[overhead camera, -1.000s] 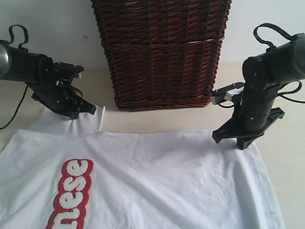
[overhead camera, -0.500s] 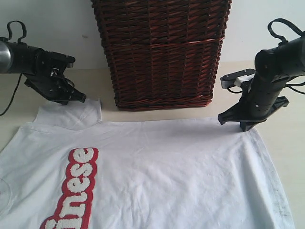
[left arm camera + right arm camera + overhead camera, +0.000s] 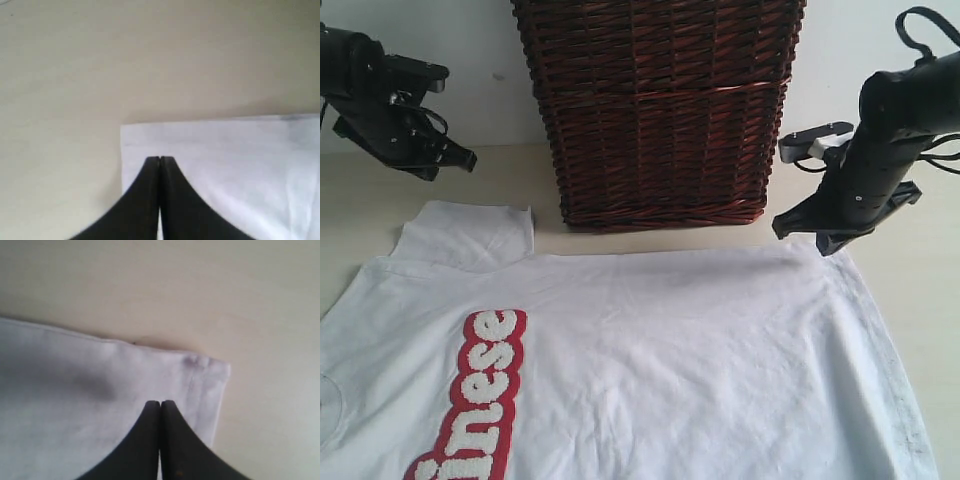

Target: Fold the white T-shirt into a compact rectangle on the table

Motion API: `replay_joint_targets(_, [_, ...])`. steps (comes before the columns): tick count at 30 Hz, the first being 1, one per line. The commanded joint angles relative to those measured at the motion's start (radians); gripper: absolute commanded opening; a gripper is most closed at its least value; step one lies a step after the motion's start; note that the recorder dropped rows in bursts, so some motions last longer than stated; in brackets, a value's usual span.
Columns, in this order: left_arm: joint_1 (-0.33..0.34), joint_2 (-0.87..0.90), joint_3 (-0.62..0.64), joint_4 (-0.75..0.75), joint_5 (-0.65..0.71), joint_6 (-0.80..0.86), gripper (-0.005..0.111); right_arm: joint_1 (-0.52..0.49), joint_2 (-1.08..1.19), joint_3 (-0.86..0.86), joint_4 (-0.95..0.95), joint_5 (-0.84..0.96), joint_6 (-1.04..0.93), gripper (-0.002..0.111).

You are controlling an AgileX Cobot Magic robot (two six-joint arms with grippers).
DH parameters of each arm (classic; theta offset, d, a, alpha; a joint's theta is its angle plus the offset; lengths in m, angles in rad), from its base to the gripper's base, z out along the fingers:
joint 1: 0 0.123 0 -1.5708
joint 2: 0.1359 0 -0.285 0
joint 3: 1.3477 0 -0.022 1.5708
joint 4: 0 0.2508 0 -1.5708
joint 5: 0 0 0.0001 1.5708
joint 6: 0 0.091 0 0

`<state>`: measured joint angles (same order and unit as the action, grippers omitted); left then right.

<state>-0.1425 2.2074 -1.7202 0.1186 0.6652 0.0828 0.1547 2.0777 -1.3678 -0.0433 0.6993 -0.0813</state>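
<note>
The white T-shirt (image 3: 670, 360) lies spread flat on the table (image 3: 920, 290), with its red-outlined lettering (image 3: 485, 390) at the left and one sleeve (image 3: 470, 235) pointing toward the basket side. My left gripper (image 3: 455, 162) hangs shut above the table, up and left of that sleeve. In the left wrist view the gripper (image 3: 160, 159) has its jaws pressed together over the sleeve's corner (image 3: 225, 150), apart from it. My right gripper (image 3: 810, 232) is shut just above the shirt's far right corner. The right wrist view shows it (image 3: 160, 403) holding nothing over the hem corner (image 3: 200, 375).
A tall dark brown wicker basket (image 3: 660, 110) stands at the back centre, just beyond the shirt's far edge and between the two arms. Bare cream tabletop (image 3: 100, 60) shows left of the sleeve and right of the shirt.
The left gripper has let go of the sleeve and risen back to the upper left. The right gripper has lifted slightly off the far right corner. The shirt now lies flatter and a little farther back.
</note>
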Motion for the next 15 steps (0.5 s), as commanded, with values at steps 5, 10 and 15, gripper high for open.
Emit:
replay_joint_targets(5, [-0.057,-0.08,0.191,-0.175,0.008,0.128,0.0,-0.003,-0.056,0.09,0.132,0.024,-0.108,0.0])
replay_joint_targets(10, [-0.085,-0.052,0.246,-0.273,-0.005,0.203,0.0,-0.003,-0.027,0.146,0.115,-0.041,-0.076,0.0])
replay_joint_targets(15, [-0.086,-0.008,0.253,-0.27,-0.075,0.203,0.0,-0.003,0.014,0.146,0.113,-0.075,-0.067,0.0])
